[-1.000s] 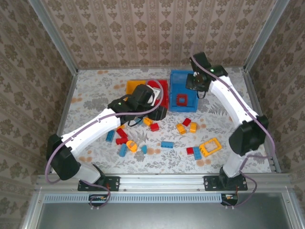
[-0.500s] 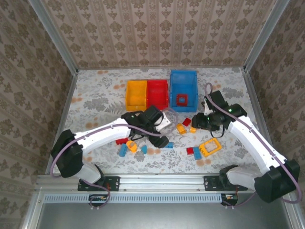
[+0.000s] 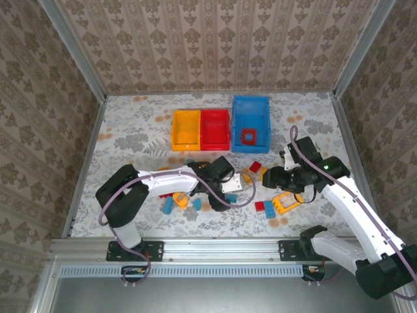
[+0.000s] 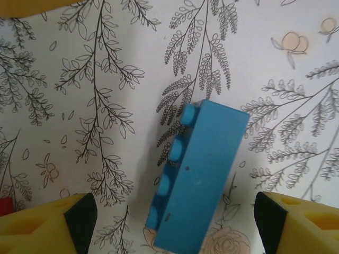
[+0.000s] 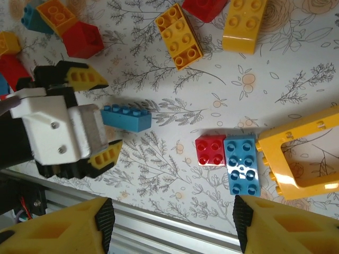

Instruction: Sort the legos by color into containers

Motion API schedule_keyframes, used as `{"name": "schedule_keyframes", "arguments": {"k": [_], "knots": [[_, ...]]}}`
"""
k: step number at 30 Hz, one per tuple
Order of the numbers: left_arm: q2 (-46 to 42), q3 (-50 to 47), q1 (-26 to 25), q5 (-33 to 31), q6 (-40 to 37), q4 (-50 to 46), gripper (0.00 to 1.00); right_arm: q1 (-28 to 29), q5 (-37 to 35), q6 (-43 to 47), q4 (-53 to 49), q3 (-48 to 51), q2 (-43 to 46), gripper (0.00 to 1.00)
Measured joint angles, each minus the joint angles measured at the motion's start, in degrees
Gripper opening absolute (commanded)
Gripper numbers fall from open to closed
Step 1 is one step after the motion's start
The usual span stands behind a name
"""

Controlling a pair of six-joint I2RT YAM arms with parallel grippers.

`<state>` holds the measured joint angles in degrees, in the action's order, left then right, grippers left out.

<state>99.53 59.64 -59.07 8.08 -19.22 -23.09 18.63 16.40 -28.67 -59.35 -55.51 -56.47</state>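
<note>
Fingers (image 4: 47, 225) of the left pincer (image 4: 175, 222) stand wide apart, low over the floral desk (image 3: 130, 130), gripping nothing. A blue brick (image 4: 198, 180) lies on the desk in the gap between them, tilted, its studs turned sideways, clear of both yellow tips. From the right wrist, one end of that brick reaches in between the left pincer's fingers and the other end pokes out toward the middle of the desk.

The right pincer (image 5: 172, 225) is also spread wide and empty, hanging above the desk just right of the left one. Ahead of its fingers a small red brick (image 5: 211, 150) and a second blue brick (image 5: 242, 165) lie touching side by side, and a yellow frame (image 5: 299, 161) lies flat against that blue brick's far side. Farther out are two yellow bricks (image 5: 178, 36), one to the right of the other, with another red brick (image 5: 204, 8) between them.

To the left of the left pincer, near the arm, a loose scatter (image 3: 174, 201) of blue, orange and red bricks lies on the desk.

At the far side of the desk the three bins stand in a row: the yellow bin (image 3: 186, 129) and the red bin (image 3: 215, 129) touching, the deeper blue bin (image 3: 251, 114) just to their right. A red frame (image 3: 248, 136) lies inside the blue bin.
</note>
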Motion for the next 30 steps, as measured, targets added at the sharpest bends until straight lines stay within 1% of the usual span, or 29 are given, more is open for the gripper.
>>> {"name": "schedule_keyframes", "arguments": {"k": [11,14,17,20,26,30], "knots": [[0.0,1.0,-1.0,0.4,-0.5,1.7,0.84,0.0,-0.8,-1.2,-1.1,0.6,1.3,0.65],[0.0,4.9,-2.6,1.4,0.2,1.7,0.84,-0.4,-4.2,-2.2,-2.1,0.0,1.8,0.65],[0.8,10.5,-4.7,2.2,1.8,2.8,0.82,-2.0,-9.1,-3.7,-3.9,-3.3,3.4,0.62],[4.1,16.0,-7.0,2.3,3.7,5.0,0.79,-4.1,-14.8,-5.9,-5.9,-9.4,5.0,0.58],[16.3,27.3,-10.6,0.9,7.7,5.6,0.73,-5.2,-23.4,-9.1,-9.4,-21.1,6.4,0.58],[23.9,34.7,-11.4,0.3,10.8,5.3,0.71,-5.2,-27.4,-9.8,-11.8,-27.3,7.7,0.59]]}}
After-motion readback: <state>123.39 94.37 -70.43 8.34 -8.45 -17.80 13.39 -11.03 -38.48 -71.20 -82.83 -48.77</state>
